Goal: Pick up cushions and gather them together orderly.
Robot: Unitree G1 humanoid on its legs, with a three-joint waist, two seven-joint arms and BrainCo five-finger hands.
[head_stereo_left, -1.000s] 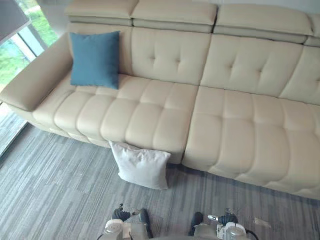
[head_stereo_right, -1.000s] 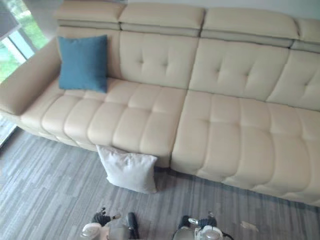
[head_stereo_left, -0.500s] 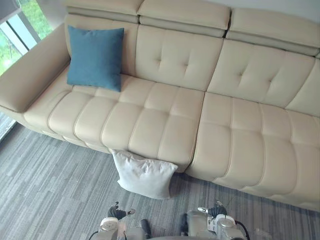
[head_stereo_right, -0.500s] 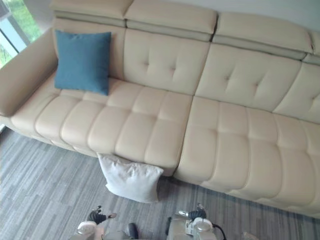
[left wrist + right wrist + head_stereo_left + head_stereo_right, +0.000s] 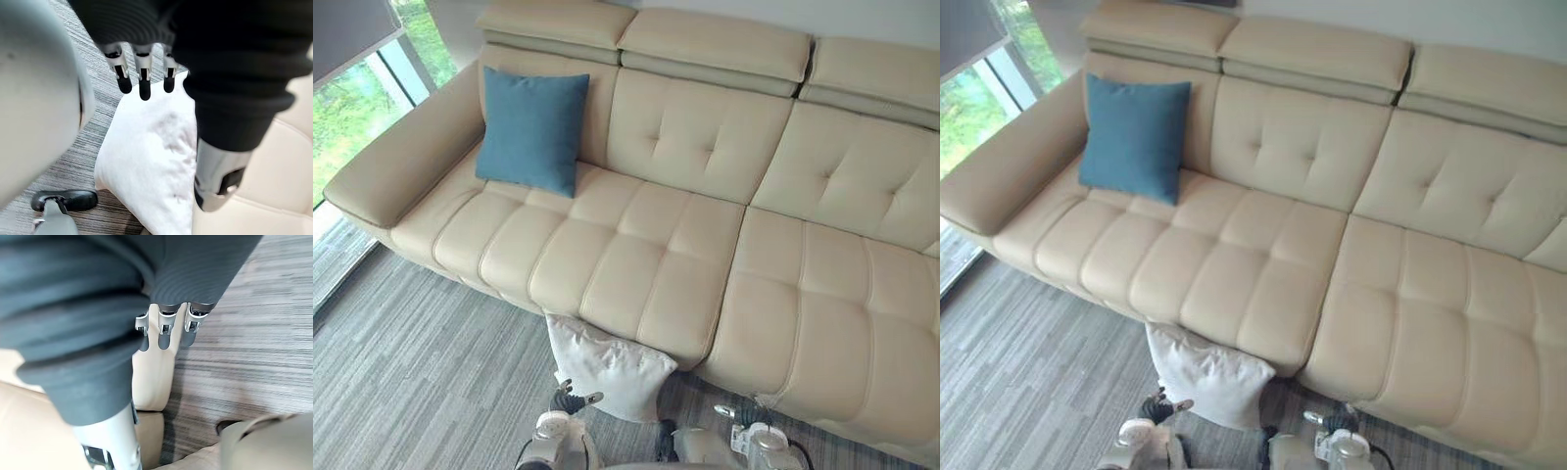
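Head views: blue cushion [image 5: 532, 130] at upper left of frame, standing on edge on the beige sofa [image 5: 705, 255], face to the room, back against the backrest near the armrest; white cushion [image 5: 607, 365] at lower centre on the grey floor [image 5: 421, 362], leaning on the sofa front, its upper edge lying along the seat. Left wrist view gives the white cushion close up, creased, with the left hand [image 5: 145, 81] above it, fingers straight and side by side, holding nothing. Right wrist view: right hand [image 5: 164, 333] likewise straight-fingered and empty over the floor.
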